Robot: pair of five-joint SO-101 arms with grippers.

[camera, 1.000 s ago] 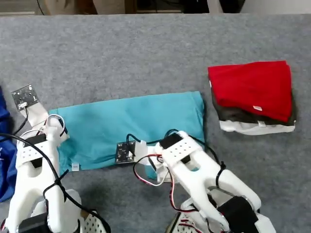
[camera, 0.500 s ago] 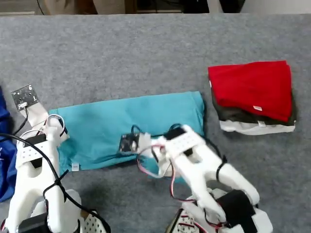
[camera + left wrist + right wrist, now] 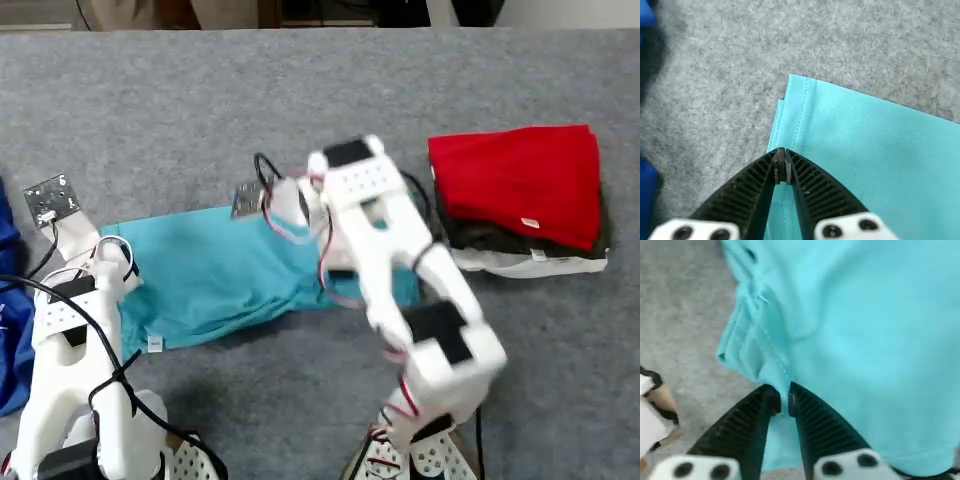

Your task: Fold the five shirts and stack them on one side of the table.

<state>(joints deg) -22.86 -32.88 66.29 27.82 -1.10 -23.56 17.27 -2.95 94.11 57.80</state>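
A teal shirt [image 3: 200, 280] lies across the middle of the grey table, its right part lifted and bunched. My right gripper [image 3: 296, 206] hangs above the shirt's right part, shut on a pinched fold of teal cloth [image 3: 840, 325]; the right wrist view has its tips [image 3: 783, 401] closed on that fold. At the shirt's left end my left gripper [image 3: 113, 262] is shut on the hemmed corner [image 3: 795, 115], its tips [image 3: 782, 169] meeting on the hem. A folded stack with a red shirt [image 3: 520, 178] on top sits at the right.
A blue shirt [image 3: 10, 300] lies at the left edge of the table, and blue cloth [image 3: 646, 20] also borders the left wrist view. Under the red shirt are a dark and a white shirt [image 3: 530, 262]. Bare grey felt [image 3: 300, 100] stretches along the back.
My right arm rose from the shirt's front edge and swung toward the back of the table, dragging the teal cloth up and over. The left arm stayed put.
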